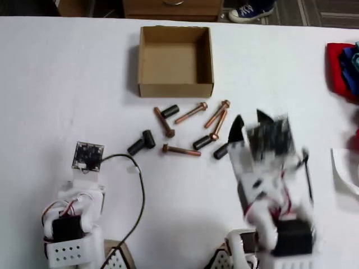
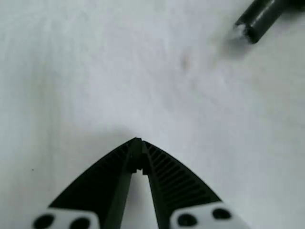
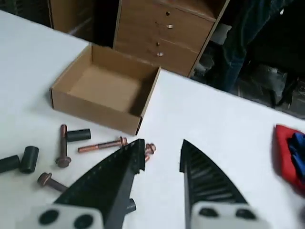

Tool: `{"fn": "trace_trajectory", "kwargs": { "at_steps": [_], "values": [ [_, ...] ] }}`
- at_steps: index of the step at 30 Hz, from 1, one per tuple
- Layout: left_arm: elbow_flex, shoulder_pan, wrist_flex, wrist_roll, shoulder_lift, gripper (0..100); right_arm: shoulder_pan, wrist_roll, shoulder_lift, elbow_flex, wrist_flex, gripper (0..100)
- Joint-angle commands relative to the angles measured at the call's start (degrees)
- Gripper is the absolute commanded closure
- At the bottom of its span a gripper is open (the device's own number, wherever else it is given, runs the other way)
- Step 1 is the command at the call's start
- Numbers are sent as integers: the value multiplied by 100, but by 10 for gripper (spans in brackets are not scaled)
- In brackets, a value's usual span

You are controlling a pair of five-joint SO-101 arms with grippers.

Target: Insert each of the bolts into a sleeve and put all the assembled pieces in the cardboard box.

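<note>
The open cardboard box (image 1: 175, 61) (image 3: 107, 88) stands at the table's far middle with nothing inside. In front of it lie several copper bolts (image 1: 181, 150) (image 3: 101, 145) and several short black sleeves (image 1: 148, 138) (image 3: 78, 135), all loose and apart. My right gripper (image 1: 249, 124) (image 3: 161, 153) hangs open just right of this scatter, above the table, holding nothing. The left arm (image 1: 73, 221) sits at the near left. Its gripper (image 2: 137, 155) is shut and empty over bare table, and one black sleeve (image 2: 259, 16) lies a short way beyond its tip.
A red and blue cloth (image 1: 342, 64) (image 3: 288, 155) lies at the table's right edge, with a white object (image 1: 345, 171) nearer along that edge. A black cable (image 1: 139, 193) loops beside the left arm. Wooden drawers (image 3: 171, 33) stand behind the table.
</note>
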Motion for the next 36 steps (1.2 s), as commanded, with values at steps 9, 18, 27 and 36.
{"fn": "trace_trajectory", "kwargs": {
  "at_steps": [9, 18, 27, 36],
  "values": [
    [110, -44, 18, -26, -149, 973, 22, 26, 5604, -3077, 2501, 877],
    [110, -44, 18, -26, -149, 973, -110, 18, 7749, -3473, 2378, 876],
    [110, -44, 18, -26, -149, 973, -233, -1776, 8312, -4686, 2721, 875],
    [110, -44, 18, -26, -149, 973, -303, -2462, 9437, -4905, 3152, 875]
  ]
}}
